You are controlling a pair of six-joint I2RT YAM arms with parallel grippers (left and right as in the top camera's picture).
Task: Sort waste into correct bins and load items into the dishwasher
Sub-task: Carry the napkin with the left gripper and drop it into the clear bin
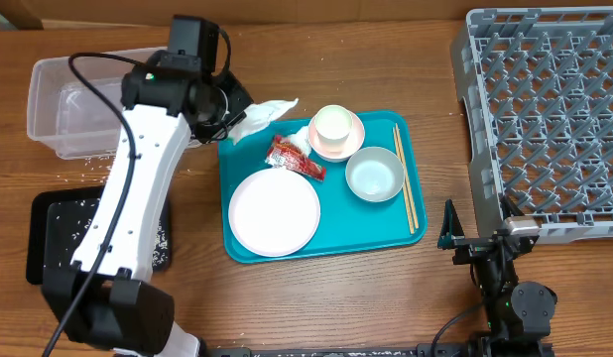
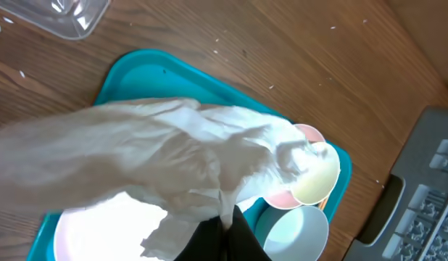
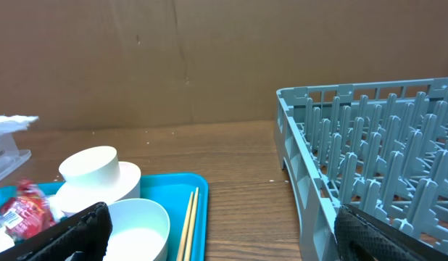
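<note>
One red wrapper (image 1: 294, 157), print illegible; napkin (image 2: 188, 152) between left fingers (image 2: 212, 243).

cup (image 1: 332, 123) on saucer (image 1: 354, 143); bowl (image 1: 375, 176) between plate (image 1: 274, 212) and chopsticks (image 1: 407, 183), on tray (image 1: 366, 234)

Robot test bench, lab-like: wooden table (image 1: 386, 297), brown board backdrop (image 3: 137, 58), grey dish rack (image 1: 472, 119).

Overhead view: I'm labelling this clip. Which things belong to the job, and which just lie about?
Job: napkin, wrapper, plate, cup, saucer, bowl, chopsticks, clear tub, black tray, dish rack.
Lying about: teal tray, table.
</note>
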